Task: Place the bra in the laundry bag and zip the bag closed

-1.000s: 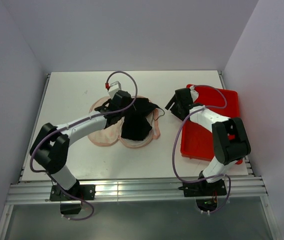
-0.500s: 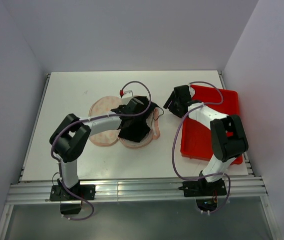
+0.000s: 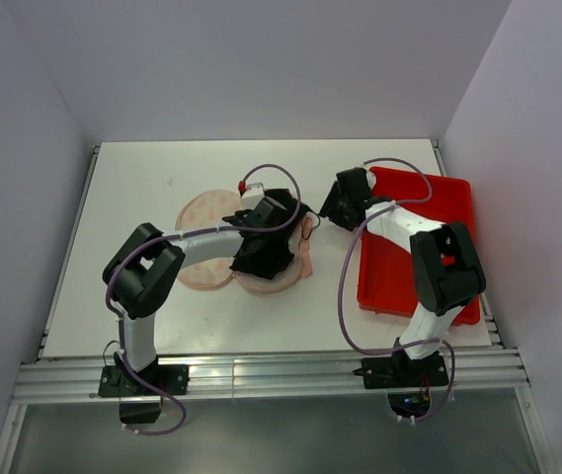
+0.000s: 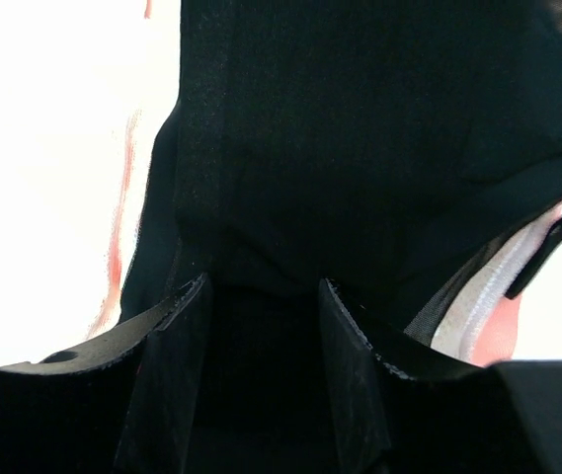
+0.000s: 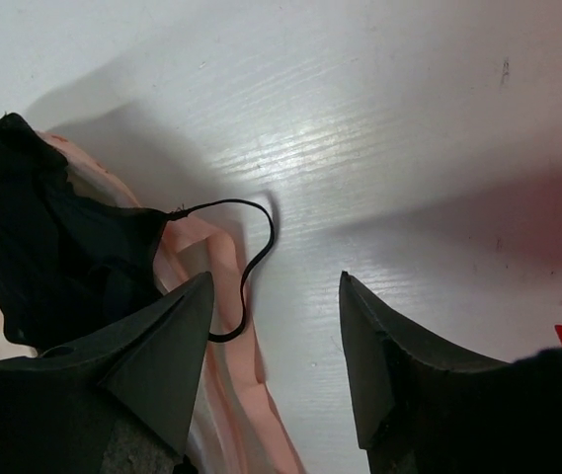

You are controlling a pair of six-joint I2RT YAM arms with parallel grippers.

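**Left gripper** [image 4: 261, 360]: jaws partway apart and pressed down into the bra [image 4: 360, 148]. Black fabric fills the whole gap between the fingers [image 4: 167, 375]. It cannot be told whether the fabric is pinched or merely lies between them. The bra spreads ahead of the fingertips and to both sides. To the gripper's right, a strip of the bag [image 4: 478, 316] shows from under the fabric, with white mesh and a pink rim. In the top view the bra lies bunched on the bag's right lobe directly under this gripper, and the left lobe lies bare beside the arm.

**Right gripper** [image 5: 276, 336]: jaws wide apart, holding nothing, with the bag's pink edge and a bra strap showing in the left of the gap and bare white table [image 5: 409, 148] in the rest. The bra lies off to its left. The thin strap loop [image 5: 244, 275] curls out over the bag's pink edge and runs back out of sight behind the left finger. In the top view this gripper is near the bag's right edge but clear of it. A red tray [image 3: 439, 212] lies on its other side.
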